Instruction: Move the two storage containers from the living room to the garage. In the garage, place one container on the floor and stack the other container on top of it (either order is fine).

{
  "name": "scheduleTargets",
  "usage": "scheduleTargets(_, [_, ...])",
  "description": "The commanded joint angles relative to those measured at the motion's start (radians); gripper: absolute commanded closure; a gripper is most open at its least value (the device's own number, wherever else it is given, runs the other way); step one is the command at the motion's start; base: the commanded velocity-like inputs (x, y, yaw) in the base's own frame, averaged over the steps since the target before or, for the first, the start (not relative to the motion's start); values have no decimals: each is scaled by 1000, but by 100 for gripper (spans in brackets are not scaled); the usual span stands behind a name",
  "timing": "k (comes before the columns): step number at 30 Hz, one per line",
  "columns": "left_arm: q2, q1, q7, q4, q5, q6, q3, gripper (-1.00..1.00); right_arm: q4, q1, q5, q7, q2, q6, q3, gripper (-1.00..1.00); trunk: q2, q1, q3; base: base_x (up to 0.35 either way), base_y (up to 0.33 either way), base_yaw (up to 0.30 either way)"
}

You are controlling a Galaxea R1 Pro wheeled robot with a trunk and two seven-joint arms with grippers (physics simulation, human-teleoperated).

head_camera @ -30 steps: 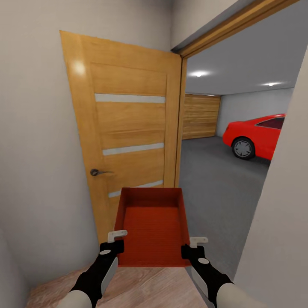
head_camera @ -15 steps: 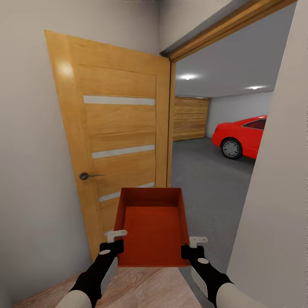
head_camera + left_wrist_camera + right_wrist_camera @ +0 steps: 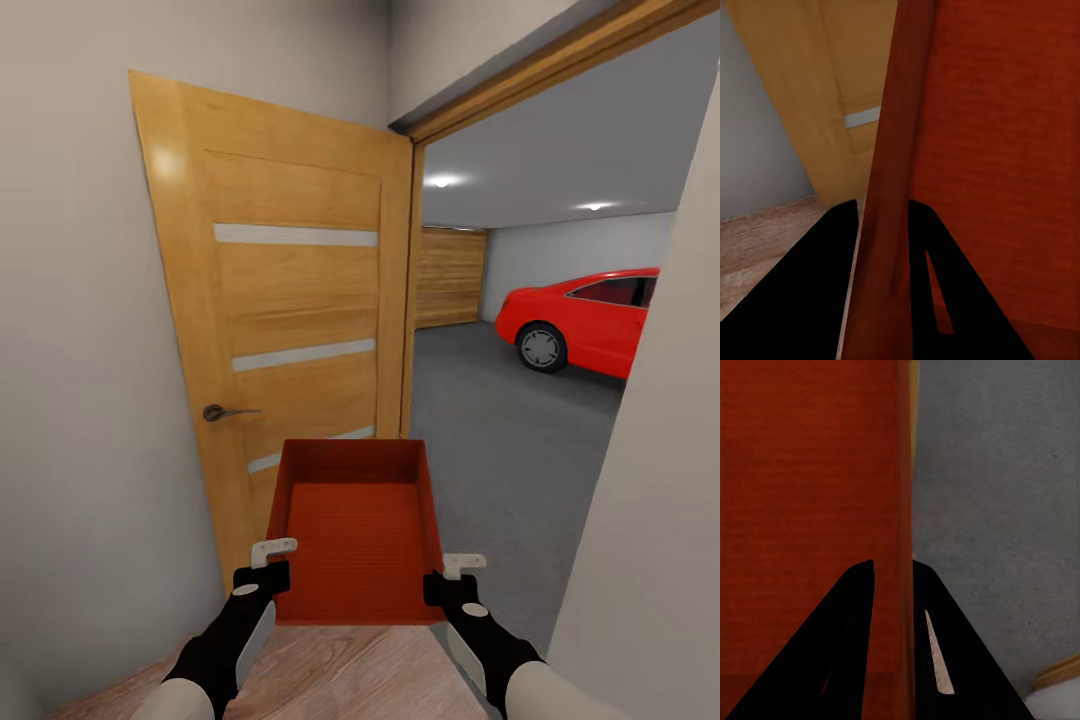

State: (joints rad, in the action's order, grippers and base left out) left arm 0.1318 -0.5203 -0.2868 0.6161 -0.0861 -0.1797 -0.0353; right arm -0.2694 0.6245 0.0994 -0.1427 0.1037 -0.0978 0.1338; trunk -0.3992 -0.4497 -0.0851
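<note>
Beyond the open wooden door at frame centre, the garage's dark grey floor holds a red car. Lower centre, over light plank flooring, the left gripper and right gripper each pinch 1 side wall of the storage container.

2 arms, pale grey forearm shells, black wrist housings each with 1 small grey disc; left gripper and right gripper carry white tabs, fingers apparently black

Open wooden door with lever handle beside pale walls.
</note>
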Motion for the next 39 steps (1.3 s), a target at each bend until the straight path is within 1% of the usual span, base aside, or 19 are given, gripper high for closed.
scheduleTargets(1, [-11, 0, -12, 1, -1, -7, -1, 100, -2, 1, 3, -6, -1, -4, -13, 100, -1, 0, 0, 0, 259, 0])
scheduleTargets(14, [-12, 0, -12, 2, -1, -7, -2, 100, -2, 1, 3, -6, -1, -10, -12, 100, -1, 0, 0, 0, 258, 0])
scheduleTargets(17, [-12, 0, -12, 2, 0, -6, -2, 100, -2, 1, 5, -6, 0, -6, -14, 100, -1, 0, 0, 0, 175, -97])
scheduleTargets(39, [-12, 0, -12, 1, 0, -4, -3, 100, -2, 1, 6, -6, 1, -2, -13, 100, -1, 0, -14, 0, 10, -242])
